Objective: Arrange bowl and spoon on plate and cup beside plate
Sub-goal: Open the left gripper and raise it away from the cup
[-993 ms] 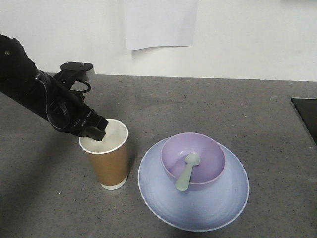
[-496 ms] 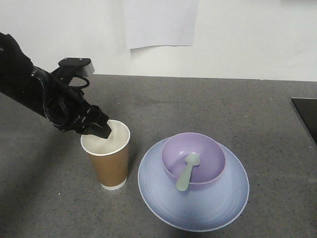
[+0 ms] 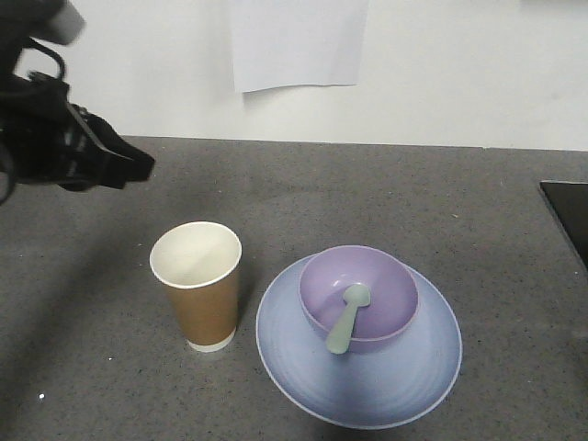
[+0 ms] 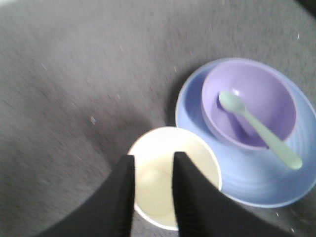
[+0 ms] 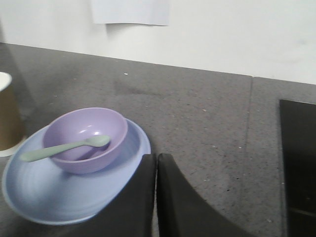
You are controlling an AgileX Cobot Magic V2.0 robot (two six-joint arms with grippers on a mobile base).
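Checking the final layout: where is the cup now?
In the front view the cup stands upright on the counter, just left of the plate, apart from the raised left gripper.

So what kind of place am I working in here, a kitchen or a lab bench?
Probably a lab mock-up of a kitchen counter, though I can't be sure. The dark speckled countertop meets a plain white wall with a sheet of paper stuck on it, and a glossy black panel, maybe a cooktop, sits at the right edge.

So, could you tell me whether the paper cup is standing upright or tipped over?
Upright: the cup stands on its white base beside the plate, open mouth facing up and empty.
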